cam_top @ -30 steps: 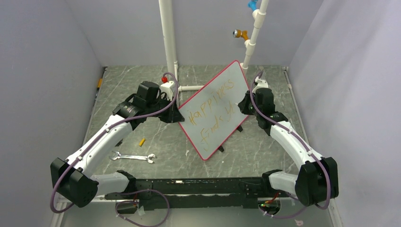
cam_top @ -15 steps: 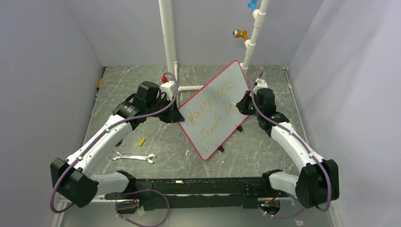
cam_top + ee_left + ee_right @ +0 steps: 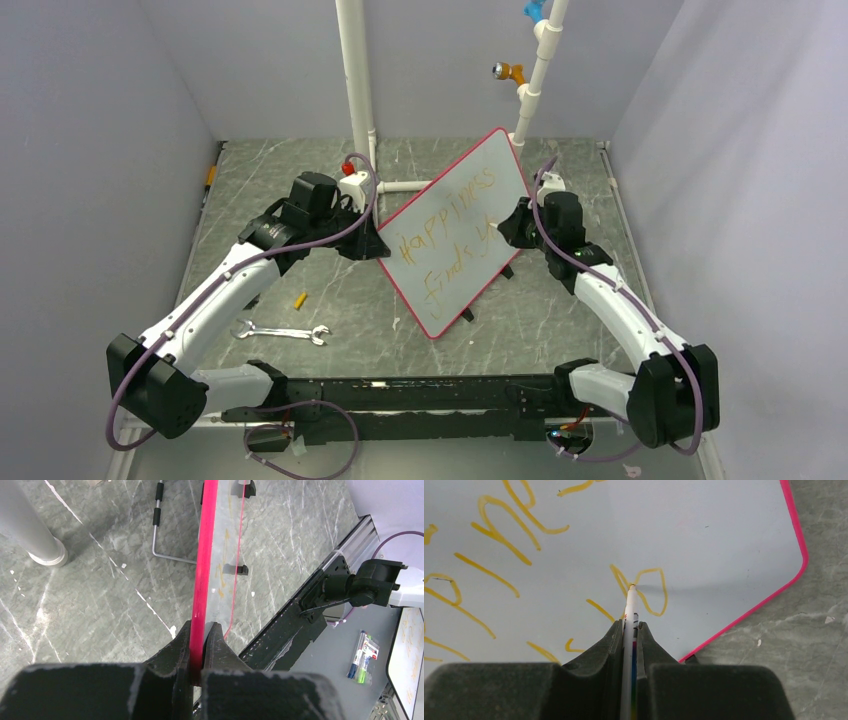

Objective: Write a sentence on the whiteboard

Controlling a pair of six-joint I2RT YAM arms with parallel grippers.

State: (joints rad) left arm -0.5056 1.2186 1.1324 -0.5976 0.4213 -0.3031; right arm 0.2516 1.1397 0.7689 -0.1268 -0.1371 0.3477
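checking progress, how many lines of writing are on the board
2. The upper line runs across the board; the lower line runs beneath it, ending at the marker in the right gripper. None looks hidden.

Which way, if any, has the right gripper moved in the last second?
Yes: the right gripper has slid slightly nearer, away from the white pipe at the back.

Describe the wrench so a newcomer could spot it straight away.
Start at the pink-framed whiteboard mid-table. To its left, toward the near edge and beside the left arm, the wrench lies flat on the grey marbled tabletop. It is silver with a head at each end, unlike the stubby yellow piece just beyond it.
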